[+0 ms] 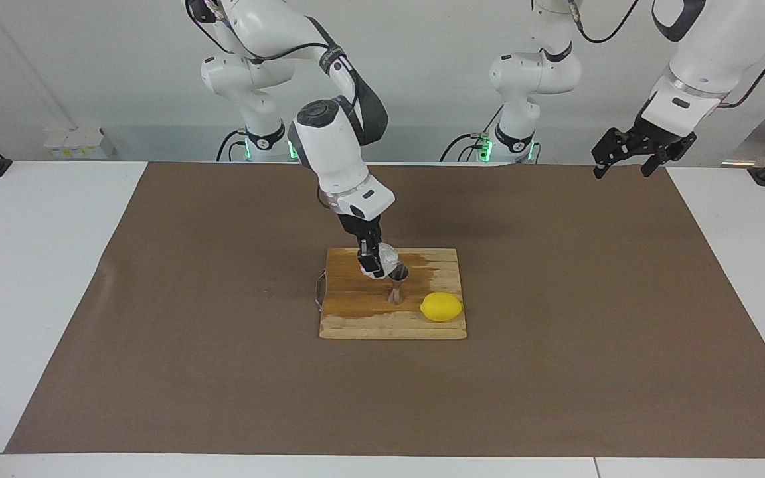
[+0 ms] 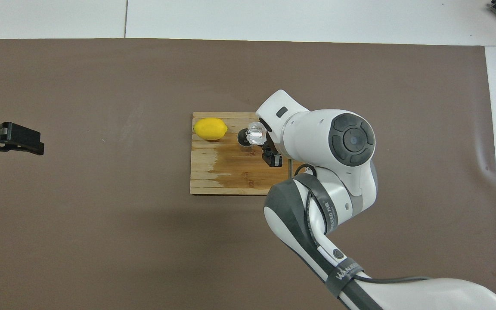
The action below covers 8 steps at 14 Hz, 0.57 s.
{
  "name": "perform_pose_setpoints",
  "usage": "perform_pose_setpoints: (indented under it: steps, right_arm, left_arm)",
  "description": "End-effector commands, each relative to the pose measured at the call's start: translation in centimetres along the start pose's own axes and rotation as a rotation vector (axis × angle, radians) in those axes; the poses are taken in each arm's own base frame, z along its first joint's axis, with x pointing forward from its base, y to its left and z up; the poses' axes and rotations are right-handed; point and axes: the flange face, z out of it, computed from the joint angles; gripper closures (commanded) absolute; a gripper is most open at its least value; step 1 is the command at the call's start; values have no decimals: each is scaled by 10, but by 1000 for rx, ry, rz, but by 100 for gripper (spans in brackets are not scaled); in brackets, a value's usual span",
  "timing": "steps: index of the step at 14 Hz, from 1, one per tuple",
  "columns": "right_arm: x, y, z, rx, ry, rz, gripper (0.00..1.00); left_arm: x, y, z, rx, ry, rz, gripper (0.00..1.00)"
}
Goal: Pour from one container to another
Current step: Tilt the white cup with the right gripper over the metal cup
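Nearest to the robots, we see the right gripper (image 1: pixel 380 260) over the wooden cutting board (image 1: pixel 356 318), its fingers clamped on the glass cup (image 1: pixel 388 255). The cup is tipped hard over, its mouth turned down toward the jigger (image 1: pixel 396 287), whose top cone it meets or nearly meets; in the overhead view the cup (image 2: pixel 256 133) covers part of the jigger's (image 2: pixel 243 138) open mouth. We cannot tell what is inside either container, nor whether anything is running between them.

The jigger stands upright about midway along the board, on the stained, darker part of the wood. Just beside it, toward the left arm's end of the board, lies a yellow lemon (image 1: pixel 441 307), apart from the jigger and slightly farther from the robots. The board (image 2: pixel 213 181) rests in the middle of a brown mat (image 1: pixel 555 372) that covers most of the white table (image 1: pixel 30 279).

In the overhead view the right arm's bulky wrist hides one corner of the board.

The left gripper (image 1: pixel 623 160) waits in the air over the mat, near the middle of the edge at its own end of the table, its fingers spread apart and holding nothing.
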Motion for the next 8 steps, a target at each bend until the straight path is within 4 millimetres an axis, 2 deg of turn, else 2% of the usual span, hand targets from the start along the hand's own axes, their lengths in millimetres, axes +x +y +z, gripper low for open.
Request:
perform_pose_setpoints:
  steps: [1, 8]
  right_arm:
    - [3, 5, -1, -25, -9, 3, 100]
    - [2, 4, 4, -30, -9, -8, 100]
  left_arm:
    - [-1, -2, 1, 4, -1, 6, 0]
    - [-1, -3, 1, 4, -1, 5, 0]
